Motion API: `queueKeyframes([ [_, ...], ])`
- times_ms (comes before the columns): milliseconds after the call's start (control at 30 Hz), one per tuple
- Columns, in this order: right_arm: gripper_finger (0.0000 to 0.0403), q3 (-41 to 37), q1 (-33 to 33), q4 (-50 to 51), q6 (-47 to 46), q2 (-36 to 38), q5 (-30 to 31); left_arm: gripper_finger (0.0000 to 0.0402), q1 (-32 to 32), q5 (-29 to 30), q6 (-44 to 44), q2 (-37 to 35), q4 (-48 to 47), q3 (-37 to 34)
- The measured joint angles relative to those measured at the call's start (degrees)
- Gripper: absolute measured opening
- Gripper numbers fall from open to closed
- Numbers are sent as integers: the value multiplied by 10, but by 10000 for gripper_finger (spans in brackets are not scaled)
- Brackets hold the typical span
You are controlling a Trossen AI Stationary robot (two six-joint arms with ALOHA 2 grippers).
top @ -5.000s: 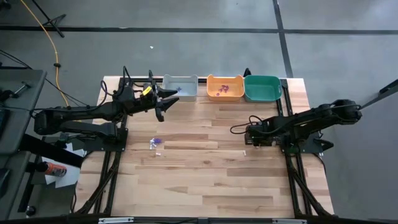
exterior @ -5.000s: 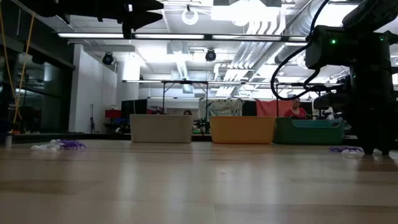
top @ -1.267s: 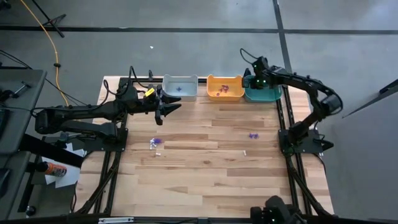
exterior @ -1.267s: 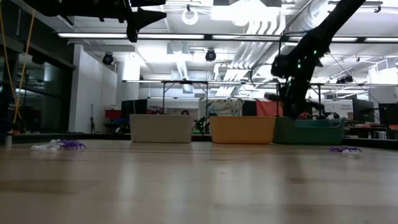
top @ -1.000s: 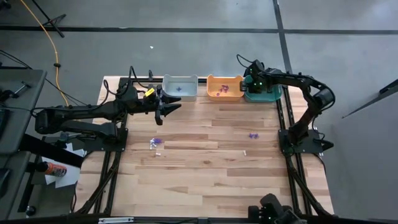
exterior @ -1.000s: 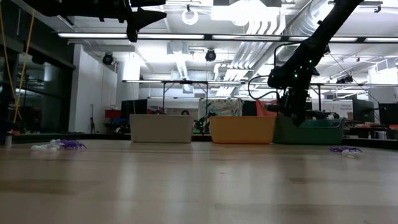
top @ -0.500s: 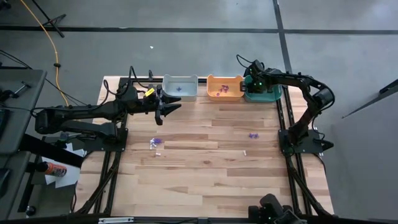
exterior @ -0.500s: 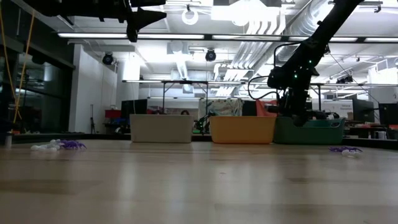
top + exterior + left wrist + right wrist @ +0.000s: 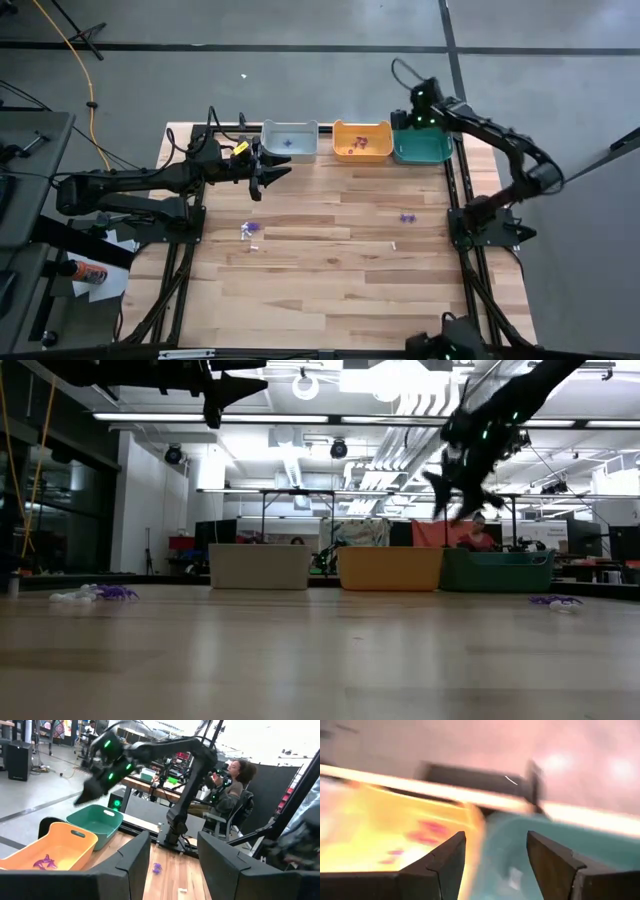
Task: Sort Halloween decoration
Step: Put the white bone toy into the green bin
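Teal bin point(image 9: 421, 143) is sitting under the right hand point(image 9: 402, 112), whose fingers are standing open and empty; clearing the rim before swinging away looks wise. Purple trinkets are lying on the tabletop point(image 9: 330, 280): one point(image 9: 406, 217) right of centre, another point(image 9: 251, 229) towards the left. Left hand point(image 9: 272, 170) is hovering open near the grey bin point(image 9: 290, 139).

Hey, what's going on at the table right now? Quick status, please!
Right end effector open, above teal bin. Left end effector open, hovering near grey bin. Purple trinkets on table. Nothing in the way.
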State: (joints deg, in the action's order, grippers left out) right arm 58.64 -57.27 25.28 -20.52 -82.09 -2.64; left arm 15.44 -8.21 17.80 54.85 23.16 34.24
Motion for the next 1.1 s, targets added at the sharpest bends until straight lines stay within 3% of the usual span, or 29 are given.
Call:
queueKeyframes([
  [133, 197, 1, 33, -37, 20, 71, -120, 154, 0, 0, -5, 0, 0, 0],
  [267, 185, 1, 111, -53, 47, 119, -178, 154, 0, 0, 0, 0, 0, 0],
  [500, 137, 1, 290, -142, 80, 143, -170, 154, 0, 0, 0, 0, -15, 0],
  [733, 15, -1, 378, -188, 89, 143, -153, 154, 0, 0, 0, 0, -15, 0],
  [900, 14, -73, 406, -269, 51, 152, -144, 154, 0, 1, -9, 0, -15, 0],
  [1100, 4, -172, 421, -500, 19, 169, -143, 154, 0, 3, -10, 0, -15, 0],
])
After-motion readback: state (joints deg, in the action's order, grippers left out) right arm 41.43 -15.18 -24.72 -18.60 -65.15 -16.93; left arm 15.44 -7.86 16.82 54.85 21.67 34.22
